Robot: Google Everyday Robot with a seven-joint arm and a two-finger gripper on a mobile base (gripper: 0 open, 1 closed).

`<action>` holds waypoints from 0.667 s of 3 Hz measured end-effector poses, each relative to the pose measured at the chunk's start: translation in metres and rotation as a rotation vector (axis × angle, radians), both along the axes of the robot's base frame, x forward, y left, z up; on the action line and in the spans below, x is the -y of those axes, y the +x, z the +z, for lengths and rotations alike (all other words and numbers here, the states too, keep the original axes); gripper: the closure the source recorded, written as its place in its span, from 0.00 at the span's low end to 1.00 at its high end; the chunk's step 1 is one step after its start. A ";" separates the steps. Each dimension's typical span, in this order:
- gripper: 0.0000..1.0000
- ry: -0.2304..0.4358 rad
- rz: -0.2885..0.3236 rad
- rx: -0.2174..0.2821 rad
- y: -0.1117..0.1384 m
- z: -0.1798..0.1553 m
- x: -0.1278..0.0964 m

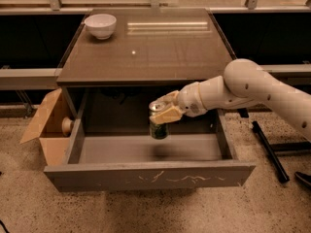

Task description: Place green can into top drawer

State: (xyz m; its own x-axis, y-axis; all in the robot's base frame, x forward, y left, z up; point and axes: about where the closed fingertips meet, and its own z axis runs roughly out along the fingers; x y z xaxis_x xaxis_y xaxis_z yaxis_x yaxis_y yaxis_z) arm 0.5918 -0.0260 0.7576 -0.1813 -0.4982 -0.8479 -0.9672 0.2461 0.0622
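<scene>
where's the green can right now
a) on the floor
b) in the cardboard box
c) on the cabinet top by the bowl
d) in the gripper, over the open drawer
d: the gripper is shut on the green can near its top, holding it upright over the inside of the open top drawer.
</scene>
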 end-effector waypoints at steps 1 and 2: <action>1.00 -0.041 0.051 0.051 -0.001 -0.018 -0.005; 1.00 -0.050 0.089 0.083 0.001 -0.035 -0.008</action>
State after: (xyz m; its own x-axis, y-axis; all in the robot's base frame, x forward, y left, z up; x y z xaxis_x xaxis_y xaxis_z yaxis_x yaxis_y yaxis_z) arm 0.5923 -0.0185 0.7225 -0.0645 -0.5513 -0.8318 -0.9868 0.1595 -0.0293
